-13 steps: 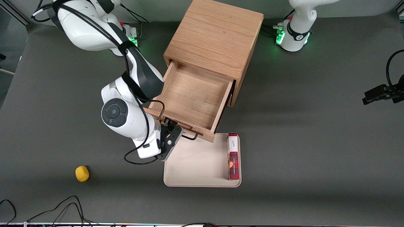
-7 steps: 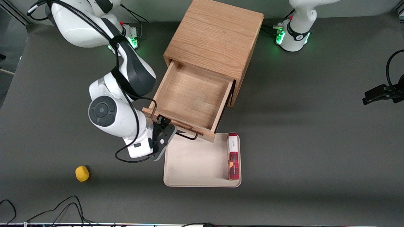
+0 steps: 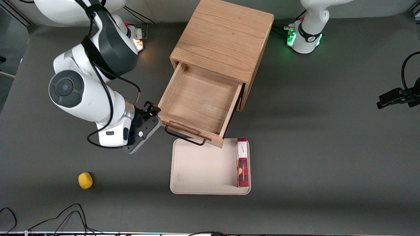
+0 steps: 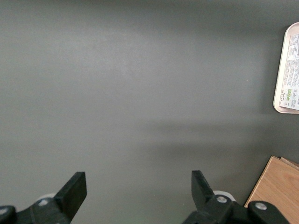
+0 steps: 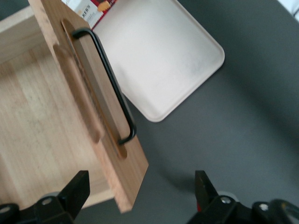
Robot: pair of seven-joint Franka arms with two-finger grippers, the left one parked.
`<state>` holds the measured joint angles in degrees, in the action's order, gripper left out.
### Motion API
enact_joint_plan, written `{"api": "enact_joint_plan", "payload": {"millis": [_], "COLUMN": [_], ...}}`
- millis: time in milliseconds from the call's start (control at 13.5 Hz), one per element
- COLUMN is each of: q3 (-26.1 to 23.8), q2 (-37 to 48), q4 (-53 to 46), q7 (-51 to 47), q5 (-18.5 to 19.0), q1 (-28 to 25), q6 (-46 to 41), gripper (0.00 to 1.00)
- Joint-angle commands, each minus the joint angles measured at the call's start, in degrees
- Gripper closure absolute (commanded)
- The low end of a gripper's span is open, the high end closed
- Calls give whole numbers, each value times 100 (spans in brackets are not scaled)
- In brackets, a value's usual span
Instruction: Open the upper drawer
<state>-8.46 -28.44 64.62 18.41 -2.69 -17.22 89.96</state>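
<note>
The upper drawer (image 3: 200,98) of the light oak cabinet (image 3: 223,36) stands pulled far out, and its plain wood interior is bare. Its thin black wire handle (image 3: 183,136) is free, with nothing gripping it. My right gripper (image 3: 153,110) is open and empty, close beside the drawer front's corner at the working arm's end. In the right wrist view the drawer front (image 5: 93,116) and the handle (image 5: 107,84) lie ahead of the open gripper (image 5: 140,186), and the front's corner reaches between the fingers. The bottom drawer is hidden under the open one.
A beige tray (image 3: 203,167) lies in front of the drawer, partly under its front, and holds a red box (image 3: 242,162) along one edge. The tray also shows in the right wrist view (image 5: 159,51). A yellow object (image 3: 85,180) lies nearer the camera, toward the working arm's end. Cables (image 3: 65,216) run along the table's near edge.
My gripper has let go of the handle and moved off sideways toward the working arm's end, rising a little. The drawer has stayed pulled out.
</note>
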Motion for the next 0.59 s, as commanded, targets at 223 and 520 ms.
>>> {"api": "enact_joint_plan", "payload": {"millis": [223,520], "q3": [-86,-86], "q2": [2050,2457], "q4": [2474,2978], "q7": [-548,-2029], "q5": [172,110], "q1": [552,1045], "q6": [136,-82], "gripper": [0,0]}}
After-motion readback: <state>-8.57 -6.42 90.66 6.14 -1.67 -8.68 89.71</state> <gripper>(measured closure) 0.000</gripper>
